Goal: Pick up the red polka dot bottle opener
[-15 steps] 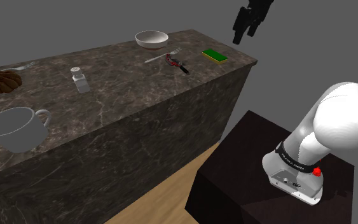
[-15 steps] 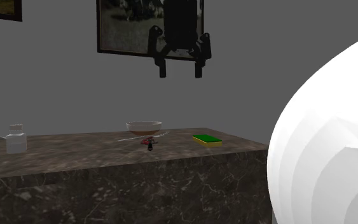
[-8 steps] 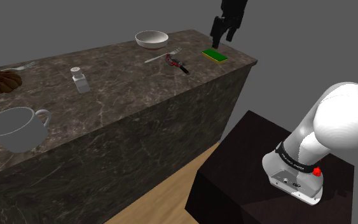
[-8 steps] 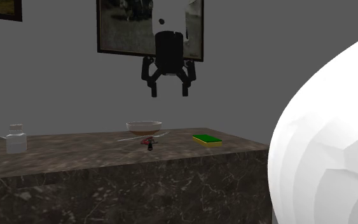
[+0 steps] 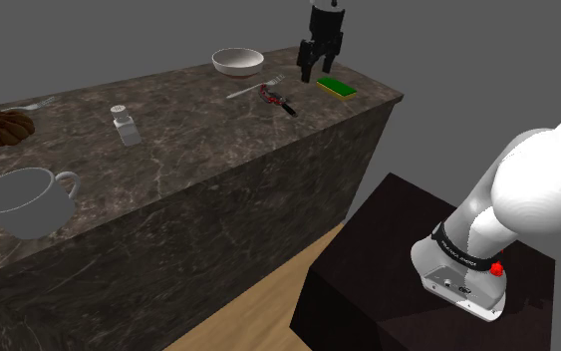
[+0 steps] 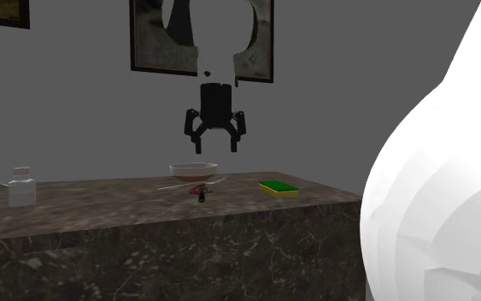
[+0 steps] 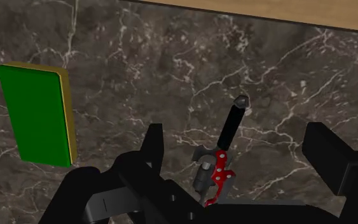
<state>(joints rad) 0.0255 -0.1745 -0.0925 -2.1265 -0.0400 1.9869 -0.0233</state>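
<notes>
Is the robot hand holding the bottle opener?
No, the hand hangs open in the air above the bottle opener, which lies on the counter.

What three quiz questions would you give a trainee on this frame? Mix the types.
1. Short answer: what colour is the handle of the bottle opener?
2. True or false: the jaws of the gripper are shut on the bottle opener.
3. Multiple choice: the gripper is A) in the air above the counter; B) resting on the counter; C) below the counter's top.
Key: 1 black; 2 false; 3 A.
</notes>
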